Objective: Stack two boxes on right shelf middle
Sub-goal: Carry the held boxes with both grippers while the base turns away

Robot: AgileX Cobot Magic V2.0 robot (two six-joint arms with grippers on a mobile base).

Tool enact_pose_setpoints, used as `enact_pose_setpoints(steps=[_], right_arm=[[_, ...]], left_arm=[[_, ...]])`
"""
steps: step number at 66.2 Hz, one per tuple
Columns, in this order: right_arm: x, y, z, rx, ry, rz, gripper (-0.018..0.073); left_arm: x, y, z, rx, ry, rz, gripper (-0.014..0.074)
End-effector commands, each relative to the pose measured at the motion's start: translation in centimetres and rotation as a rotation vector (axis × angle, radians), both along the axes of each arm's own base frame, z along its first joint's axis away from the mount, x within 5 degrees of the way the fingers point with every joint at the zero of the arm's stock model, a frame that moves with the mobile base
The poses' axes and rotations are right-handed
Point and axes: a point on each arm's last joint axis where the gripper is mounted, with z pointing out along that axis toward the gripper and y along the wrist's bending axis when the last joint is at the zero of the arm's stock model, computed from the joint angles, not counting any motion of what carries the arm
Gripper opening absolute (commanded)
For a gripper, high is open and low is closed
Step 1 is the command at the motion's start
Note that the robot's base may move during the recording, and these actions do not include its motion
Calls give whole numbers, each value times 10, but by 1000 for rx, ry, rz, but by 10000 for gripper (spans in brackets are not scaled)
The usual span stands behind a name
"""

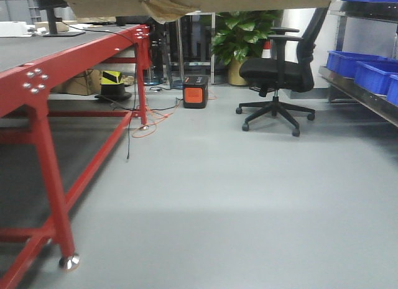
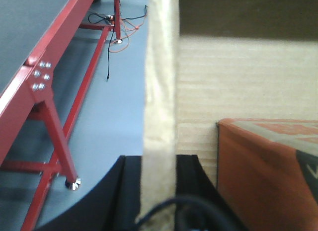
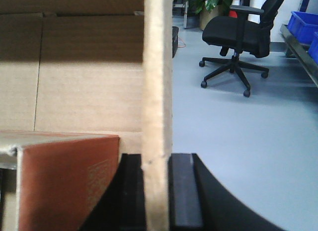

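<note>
A brown cardboard box (image 1: 199, 0) hangs above the floor, its underside and a torn tape flap (image 1: 165, 8) filling the top of the front view. My left gripper (image 2: 159, 159) is shut on the box's left wall (image 2: 160, 67). My right gripper (image 3: 156, 159) is shut on the right wall (image 3: 158, 67). Inside the box lies an orange-brown carton (image 2: 263, 166), which in the right wrist view shows as the same carton (image 3: 64, 176). The steel shelf (image 1: 357, 93) runs along the right edge, off to my right.
Blue bins (image 1: 360, 65) sit on the shelf. A red-framed table (image 1: 50, 71) stands at left, its foot (image 1: 68, 261) near me. A black office chair (image 1: 277, 74), a plant (image 1: 239, 34), an orange device (image 1: 195, 92) and floor cables (image 1: 149, 124) lie ahead.
</note>
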Motion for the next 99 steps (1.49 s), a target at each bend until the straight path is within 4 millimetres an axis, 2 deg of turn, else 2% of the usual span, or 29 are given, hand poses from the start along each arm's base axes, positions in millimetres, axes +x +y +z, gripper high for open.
enact_pose_setpoints(steps=[1, 99], right_arm=[[-7, -8, 15, -31, -78, -20, -162], [-6, -6, 19, -24, -123, 5, -162]], left_arm=[[-2, 12, 7, 52, -27, 64, -111], [-2, 11, 8, 52, -44, 54, -111]])
